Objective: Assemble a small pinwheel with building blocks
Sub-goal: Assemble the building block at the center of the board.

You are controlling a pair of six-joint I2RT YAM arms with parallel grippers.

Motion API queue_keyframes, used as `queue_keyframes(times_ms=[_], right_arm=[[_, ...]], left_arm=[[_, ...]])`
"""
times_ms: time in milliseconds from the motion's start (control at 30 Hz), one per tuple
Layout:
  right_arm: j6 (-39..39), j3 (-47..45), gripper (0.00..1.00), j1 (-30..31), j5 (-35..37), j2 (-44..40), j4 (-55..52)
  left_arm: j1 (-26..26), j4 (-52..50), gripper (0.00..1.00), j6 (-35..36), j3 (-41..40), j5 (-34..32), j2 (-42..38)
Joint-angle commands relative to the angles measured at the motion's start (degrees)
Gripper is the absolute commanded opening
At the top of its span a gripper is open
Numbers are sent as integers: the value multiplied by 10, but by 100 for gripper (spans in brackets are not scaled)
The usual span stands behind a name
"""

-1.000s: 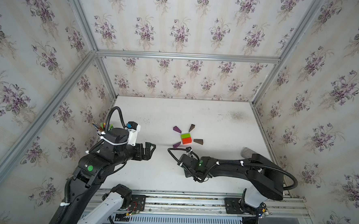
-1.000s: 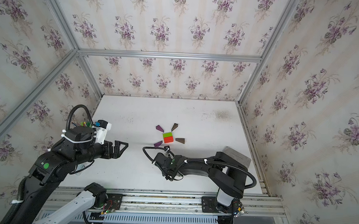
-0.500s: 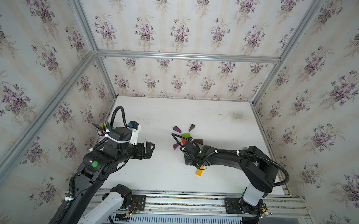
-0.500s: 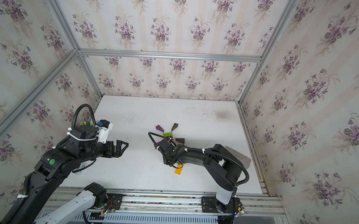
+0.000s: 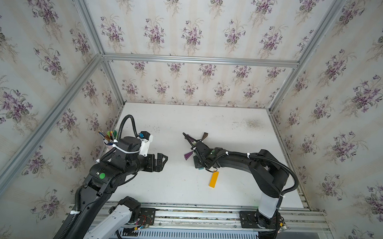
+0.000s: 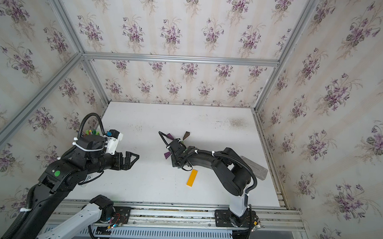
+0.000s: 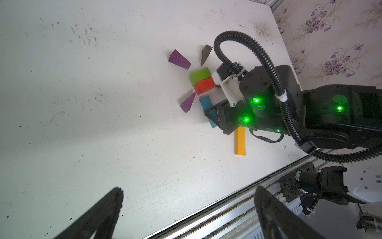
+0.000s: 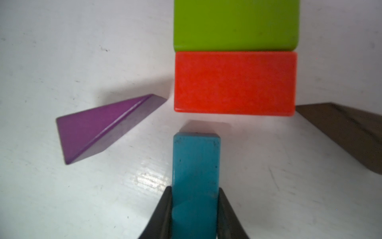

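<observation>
Pinwheel in progress: the right gripper (image 8: 195, 192) is clamping the blue bar (image 8: 196, 161) between its two fingers, the bar's far end pointing at the red block (image 8: 234, 82) with a narrow gap between them. The green block (image 8: 235, 24) is touching the red block's far side. A purple wedge (image 8: 99, 128) is lying to their left and a brown wedge (image 8: 347, 132) to their right. The orange bar (image 5: 213, 179) is lying loose on the white table (image 5: 171, 191), nearer the front. At the left, the left gripper (image 5: 161, 160) is hovering, jaws spread wide, holding nothing.
</observation>
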Motion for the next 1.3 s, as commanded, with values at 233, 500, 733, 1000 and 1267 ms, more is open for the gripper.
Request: queue_keyframes(times_ms=[233, 500, 733, 1000, 1267], right_arm=[[0, -5, 24, -4, 18, -7, -57], [-4, 1, 24, -7, 18, 2, -51], [-6, 0, 24, -9, 17, 1, -45], [-7, 5, 24, -11, 22, 4, -43], [-10, 12, 24, -11, 19, 8, -38]], left_arm=[[1, 9, 100, -1, -4, 5, -1], [1, 9, 99, -2, 1, 5, -4], [0, 9, 99, -5, -1, 5, -4], [0, 8, 99, -5, 1, 6, -4], [0, 9, 99, -3, 1, 5, -4]])
